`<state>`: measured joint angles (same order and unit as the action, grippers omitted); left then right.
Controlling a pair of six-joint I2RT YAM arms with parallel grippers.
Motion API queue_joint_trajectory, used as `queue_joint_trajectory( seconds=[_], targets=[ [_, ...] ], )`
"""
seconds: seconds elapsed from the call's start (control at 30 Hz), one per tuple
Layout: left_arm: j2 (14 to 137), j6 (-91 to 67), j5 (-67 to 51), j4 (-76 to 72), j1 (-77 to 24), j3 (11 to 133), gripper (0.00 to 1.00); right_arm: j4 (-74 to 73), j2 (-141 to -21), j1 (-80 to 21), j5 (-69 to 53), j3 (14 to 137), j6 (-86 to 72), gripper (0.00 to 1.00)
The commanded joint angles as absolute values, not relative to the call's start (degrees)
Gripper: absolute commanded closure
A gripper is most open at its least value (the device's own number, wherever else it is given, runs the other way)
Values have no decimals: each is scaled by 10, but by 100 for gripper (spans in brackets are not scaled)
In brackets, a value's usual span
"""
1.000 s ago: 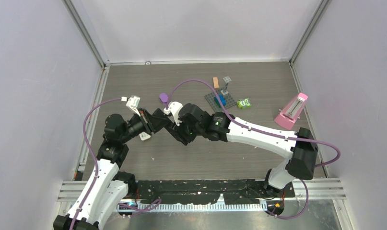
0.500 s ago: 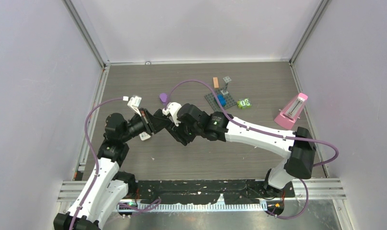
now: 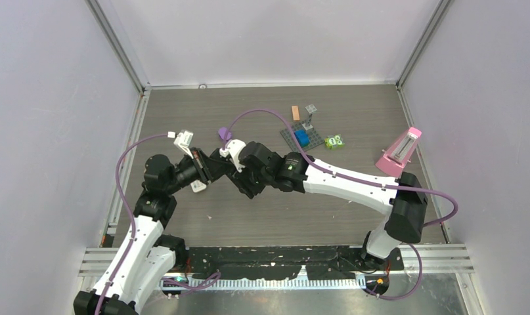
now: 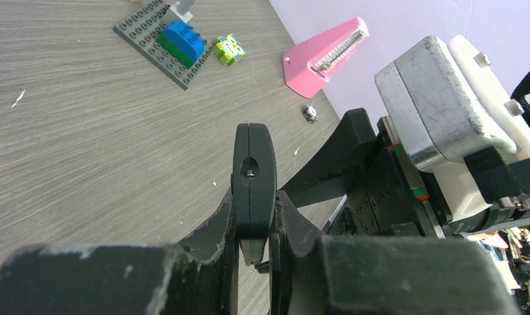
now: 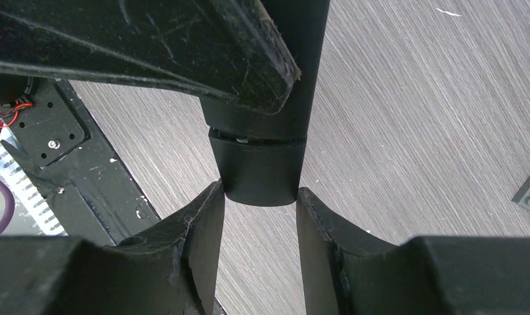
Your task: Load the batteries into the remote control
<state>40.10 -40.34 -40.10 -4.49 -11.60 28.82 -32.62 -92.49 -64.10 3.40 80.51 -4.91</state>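
Left gripper (image 4: 254, 220) is clamping the remote control (image 4: 254, 190) across its flat faces, jaws nearly shut on the thin black slab and holding it clear of the table (image 3: 354, 111) at mid-left.

Right gripper (image 5: 257, 194) is meeting it end-on. Its jaws are standing part-way open and pressing the two narrow sides of the remote's end, by the fingertips only. A seam is showing just above that end section.

Handling, judged: the remote is looking light, rigid and smooth-sided, so it is likely slippery. The fingertip hold is shallow and risking a slip; a deeper bite on the end section would be safer. Cells this small would be hard and prone to rolling, so they are best pinched across the barrel at mid-length.

Batteries: none is sitting in either gripper. A small orange piece (image 3: 295, 112) is lying far back on the table and may be one, but it is too small to tell.

Surroundings: the grey baseplate with blue brick (image 3: 300, 138), green block (image 3: 334, 141) and pink metronome (image 3: 400, 152) are lying well apart to the right rear. Nothing is standing between the grippers and them. The two wrists are crowding each other closely.
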Motion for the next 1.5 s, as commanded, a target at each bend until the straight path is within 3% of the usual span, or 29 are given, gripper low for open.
queue_joint_trajectory(
  seconds=[0.0, 0.63, 1.47],
  targets=[
    [399, -430, -429, -89, -118, 304, 100, -316, -934, -643, 59, 833, -62, 56],
    [403, -481, -469, -140, -118, 289, 100, -303, -941, -642, 106, 838, -96, 51],
    [392, -449, -510, -149, -120, 261, 100, -301, -959, -641, 129, 904, -127, 52]
  ],
)
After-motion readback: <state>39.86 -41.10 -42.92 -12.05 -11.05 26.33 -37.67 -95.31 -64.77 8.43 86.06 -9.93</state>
